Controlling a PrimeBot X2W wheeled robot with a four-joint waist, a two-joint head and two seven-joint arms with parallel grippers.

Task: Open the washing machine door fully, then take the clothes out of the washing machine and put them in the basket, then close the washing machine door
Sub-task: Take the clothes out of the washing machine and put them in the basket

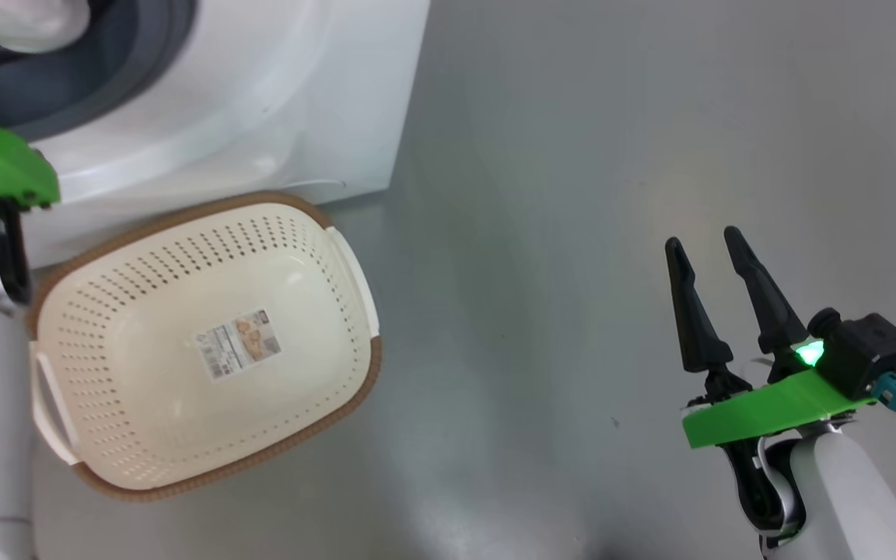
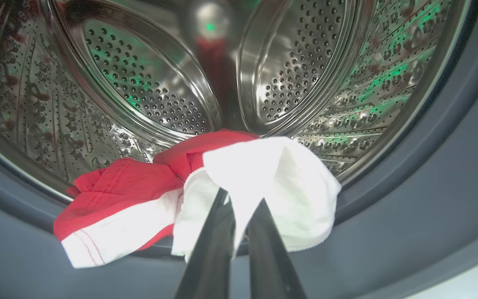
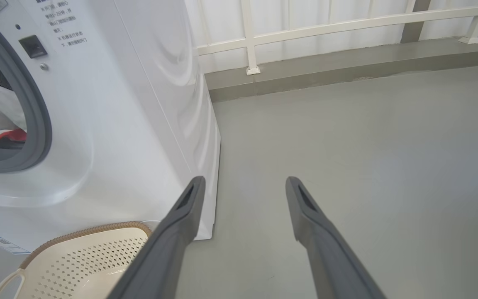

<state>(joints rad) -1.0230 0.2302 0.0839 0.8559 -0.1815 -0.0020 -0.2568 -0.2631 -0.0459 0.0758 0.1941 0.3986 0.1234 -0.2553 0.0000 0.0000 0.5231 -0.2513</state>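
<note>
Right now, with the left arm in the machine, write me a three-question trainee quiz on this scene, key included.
1. True or false: the basket stands on the floor against the washing machine with no garment in it.
2. Pick one. The left gripper is: A) open, holding nothing; B) shut on the clothes at the mouth of the drum; C) shut on a white handle.
3. Fill in: the right gripper hangs over bare floor with its fingers ____.

Key: 1 true; 2 B; 3 open.

red-and-white clothes (image 2: 123, 195) lie in the washing machine (image 1: 261, 101) mouth, cream basket (image 1: 145, 272) beside its front.
</note>
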